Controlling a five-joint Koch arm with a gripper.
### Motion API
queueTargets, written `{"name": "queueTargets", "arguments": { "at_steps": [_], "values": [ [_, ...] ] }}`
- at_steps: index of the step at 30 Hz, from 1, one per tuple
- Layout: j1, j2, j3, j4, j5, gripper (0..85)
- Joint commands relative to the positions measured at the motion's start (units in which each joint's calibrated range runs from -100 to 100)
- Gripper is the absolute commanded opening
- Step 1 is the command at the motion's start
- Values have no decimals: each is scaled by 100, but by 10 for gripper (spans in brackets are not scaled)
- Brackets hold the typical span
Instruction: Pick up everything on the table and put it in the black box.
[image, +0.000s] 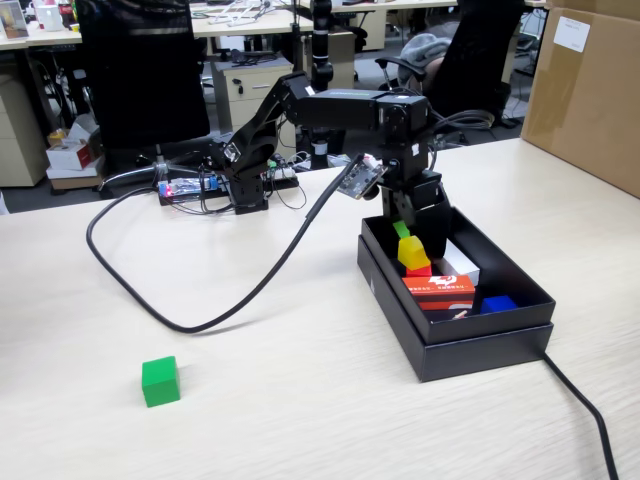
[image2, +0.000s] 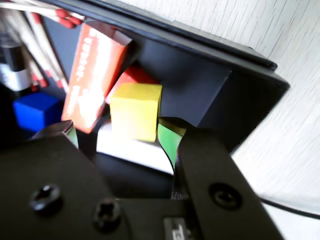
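- Our gripper (image: 408, 232) hangs over the far end of the black box (image: 470, 342), its green-padded jaws apart and clamped on nothing.
- In the wrist view the yellow cube (image2: 136, 111) sits just ahead of the gripper (image2: 122, 137), close to the right pad; whether it touches we cannot tell. It rests on the red cube (image2: 131, 76) and the white block (image2: 125, 146).
- In the fixed view the red-orange carton (image: 439, 290) and a blue block (image: 497, 303) lie just nearer the camera than the gripper, inside the box.
- The relation that matters next: 1 green cube (image: 160, 381) lies on the surface (image: 300, 400), well apart from the gripper, toward the camera and to the left in the fixed view, across the black cable (image: 230, 295).
- We judge 3 of 4 cubes delivered.
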Motion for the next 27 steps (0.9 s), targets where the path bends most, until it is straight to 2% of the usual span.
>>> {"name": "queueTargets", "arguments": {
  "at_steps": [1, 7, 10, 16, 24, 27],
  "values": [
    [-24, -1378, 208, 248, -10, 370],
    [-366, -2881, 199, 248, -63, 371],
    [-698, -3340, 36, 248, -230, 371],
    [-1573, -3730, -825, 256, -723, 464],
    [-2584, -3398, -1804, 256, -1324, 472],
    [-2857, -3053, -2366, 757, -1568, 491]
  ]
}}
